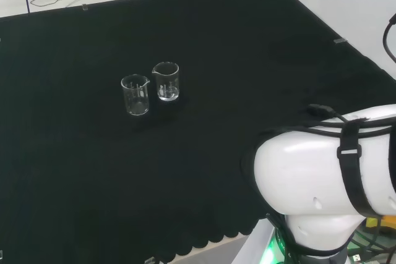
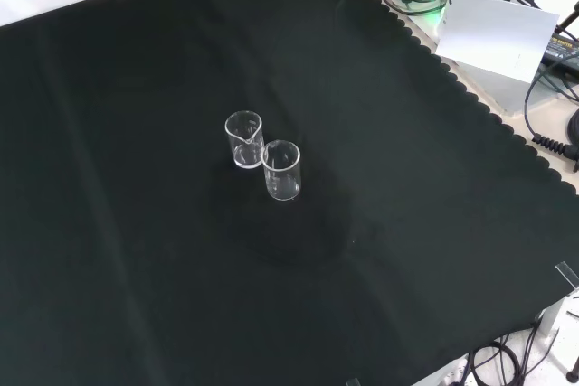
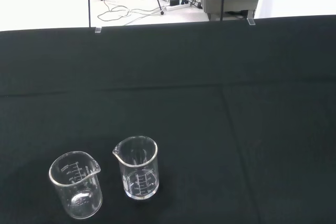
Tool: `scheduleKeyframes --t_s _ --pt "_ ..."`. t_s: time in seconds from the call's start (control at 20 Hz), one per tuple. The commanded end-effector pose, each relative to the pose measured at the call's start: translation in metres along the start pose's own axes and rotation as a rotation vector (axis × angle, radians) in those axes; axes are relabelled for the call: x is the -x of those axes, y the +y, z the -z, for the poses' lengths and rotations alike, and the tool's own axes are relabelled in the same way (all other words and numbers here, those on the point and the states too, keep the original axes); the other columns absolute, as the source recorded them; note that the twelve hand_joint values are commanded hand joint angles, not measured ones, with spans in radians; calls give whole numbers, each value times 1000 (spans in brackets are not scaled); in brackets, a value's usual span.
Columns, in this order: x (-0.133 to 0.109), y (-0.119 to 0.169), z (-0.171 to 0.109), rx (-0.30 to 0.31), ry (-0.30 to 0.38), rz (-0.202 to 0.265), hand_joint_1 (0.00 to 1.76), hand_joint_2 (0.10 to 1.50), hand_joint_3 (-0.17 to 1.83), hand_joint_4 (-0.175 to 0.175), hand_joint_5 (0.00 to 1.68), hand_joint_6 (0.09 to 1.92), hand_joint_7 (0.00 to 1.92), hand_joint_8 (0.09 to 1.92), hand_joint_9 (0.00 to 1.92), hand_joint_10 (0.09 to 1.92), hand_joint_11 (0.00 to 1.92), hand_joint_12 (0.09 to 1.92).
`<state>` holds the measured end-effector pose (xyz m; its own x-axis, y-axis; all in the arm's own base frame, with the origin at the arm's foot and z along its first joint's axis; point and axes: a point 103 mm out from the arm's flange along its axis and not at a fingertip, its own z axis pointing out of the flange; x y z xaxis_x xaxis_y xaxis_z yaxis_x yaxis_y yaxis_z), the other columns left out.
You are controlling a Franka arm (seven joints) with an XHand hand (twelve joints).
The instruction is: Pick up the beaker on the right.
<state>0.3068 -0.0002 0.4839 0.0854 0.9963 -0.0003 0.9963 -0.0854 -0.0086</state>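
Two small clear glass beakers stand upright on the black cloth [image 1: 204, 171], ahead of and below the wrist camera, well apart from it. Nothing of the hand itself is in frame, so whether it is released or clenched cannot be told.

Nearer one from the wrist: the left beaker [image 3: 76, 191], spout toward its neighbour. Just beyond and beside it: the right beaker [image 3: 137, 167], the task's piece, at right in the head view. In the front view the two look almost touching, rim to rim.

Handling, judged: thin glass, empty, so light, rigid, smooth and slippery, breakable if knocked over. Best taken round the mid wall, thumb on one side and fingers opposite, coming in from the free side away from the left beaker; little room between the two.

Beyond: bare cloth to its far edge, then floor cables [image 3: 157, 3].
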Motion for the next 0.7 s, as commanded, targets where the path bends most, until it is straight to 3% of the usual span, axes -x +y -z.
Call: scheduleKeyframes --t_s 0.05,0.2,0.7 --pt "0 0 0 8 -8 0 317 1061 478 -13 354 87 57 535 183 647 9 1275" --pt "3 0 1 10 -10 -5 180 1193 401 -7 355 87 14 504 141 645 0 1247" --pt "11 3 -8 -13 -6 -32 172 1221 361 -6 360 87 13 497 138 647 0 1241"
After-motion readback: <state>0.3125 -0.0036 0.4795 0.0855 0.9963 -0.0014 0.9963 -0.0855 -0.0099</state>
